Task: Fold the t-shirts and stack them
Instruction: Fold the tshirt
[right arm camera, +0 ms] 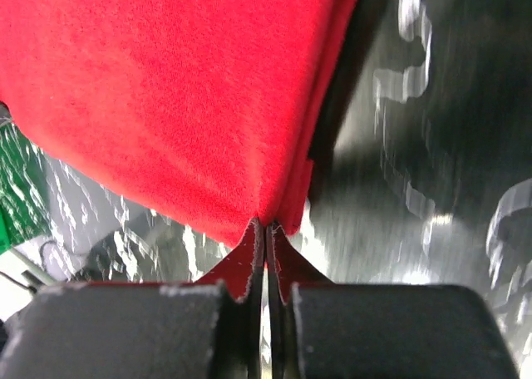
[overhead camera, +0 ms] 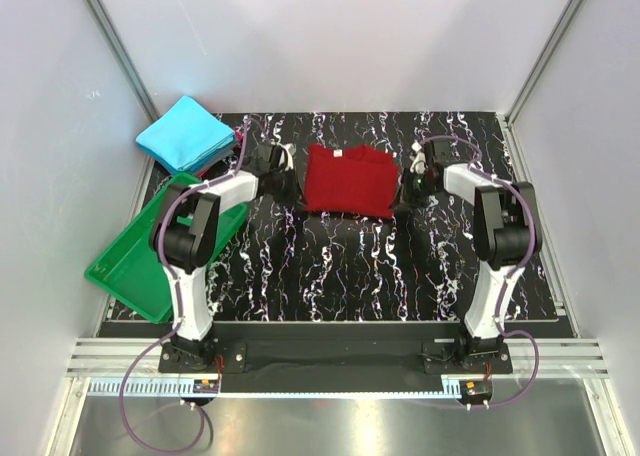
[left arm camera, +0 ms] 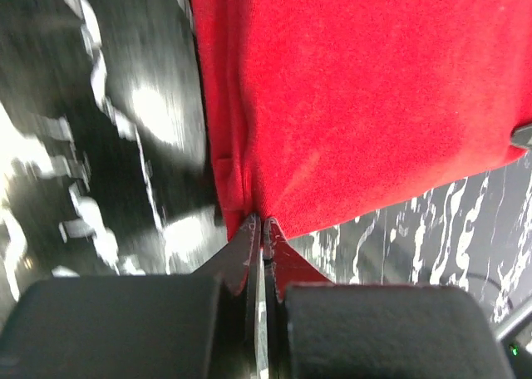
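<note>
Blue shirt looks folded far-left; your left gripper and right gripper each clamp the part-folded red shirt, stacking pending.

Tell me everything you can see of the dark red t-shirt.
The dark red t-shirt is soft cloth, folded into a rectangle with its neckline at the far edge. It is toward the back of the black marbled table. The left gripper is shut on its left edge and the right gripper on its right edge, where stacked layers show. Whether it lies flat or lifted is unclear.
</note>
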### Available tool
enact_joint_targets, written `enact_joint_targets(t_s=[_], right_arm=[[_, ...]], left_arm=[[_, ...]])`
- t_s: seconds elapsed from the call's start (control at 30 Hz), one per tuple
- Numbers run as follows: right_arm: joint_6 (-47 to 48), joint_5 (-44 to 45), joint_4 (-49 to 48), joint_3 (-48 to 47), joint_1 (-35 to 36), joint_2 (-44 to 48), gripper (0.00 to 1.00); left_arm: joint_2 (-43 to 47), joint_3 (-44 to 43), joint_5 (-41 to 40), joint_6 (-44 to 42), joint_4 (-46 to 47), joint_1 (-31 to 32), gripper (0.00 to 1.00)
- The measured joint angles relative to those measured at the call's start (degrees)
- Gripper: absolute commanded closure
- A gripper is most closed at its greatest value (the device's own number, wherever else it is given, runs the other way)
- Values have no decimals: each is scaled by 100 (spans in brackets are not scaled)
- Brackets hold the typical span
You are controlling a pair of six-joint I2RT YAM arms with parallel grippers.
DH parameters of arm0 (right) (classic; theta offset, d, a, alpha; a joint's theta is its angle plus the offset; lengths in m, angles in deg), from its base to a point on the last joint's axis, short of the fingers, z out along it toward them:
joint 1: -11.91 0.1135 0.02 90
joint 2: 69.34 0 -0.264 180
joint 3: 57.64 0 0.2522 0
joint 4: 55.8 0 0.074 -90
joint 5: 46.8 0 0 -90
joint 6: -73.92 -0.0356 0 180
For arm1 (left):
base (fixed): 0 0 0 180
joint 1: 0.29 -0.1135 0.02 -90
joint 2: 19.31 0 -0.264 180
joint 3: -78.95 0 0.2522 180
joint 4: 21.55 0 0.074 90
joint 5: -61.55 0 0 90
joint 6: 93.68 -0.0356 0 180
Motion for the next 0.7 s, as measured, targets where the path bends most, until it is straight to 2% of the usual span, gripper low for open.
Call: enact_joint_targets(t_s=[0.13, 0.3, 0.33, 0.37, 0.4, 0.47, 0.5, 0.6, 0.7], right_arm=[[-245, 90, -9, 807, 2, 780, 100], [-531, 190, 101, 1735, 17, 1982, 95], [-588, 205, 136, 1880, 17, 2208, 90], [-658, 219, 160, 2024, 17, 2430, 77], [-741, 232, 177, 2162, 17, 2645, 71], [-894, 319, 238, 2400, 17, 3010, 59], [-981, 382, 297, 2511, 17, 3193, 49], [-1108, 623, 525, 2647, 15, 3589, 45], [-1058, 748, 538, 2516, 15, 3615, 46]], left_arm=[[640, 673, -63, 107, -109, 184, 100], [1593, 1495, -127, 256, -205, 555, 99], [1812, 1676, -151, 302, -201, 643, 97], [2015, 1849, -179, 348, -232, 726, 86], [2223, 2017, -212, 389, -254, 811, 81], [2599, 2315, -280, 501, -334, 949, 78], [2758, 2415, -310, 525, -378, 992, 71], [3058, 2468, -520, 527, -529, 1023, 59], [3143, 2240, -780, 358, -713, 955, 59]])
